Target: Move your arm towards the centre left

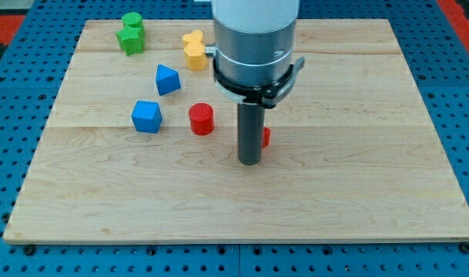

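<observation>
My tip point(249, 161) rests on the wooden board point(334, 192) near its middle. A small red block point(266, 138) peeks out just behind the rod on its right side, mostly hidden. A red cylinder point(201, 119) stands to the left of the tip. A blue cube point(146, 117) lies further left. A blue pointed block point(167, 79) sits above them. A yellow block point(194, 50) is near the top, partly behind the arm. A green block point(131, 34) sits at the view's top left.
The arm's white and grey body point(254, 46) covers the top middle of the board. A blue perforated surface point(11, 138) surrounds the board on all sides.
</observation>
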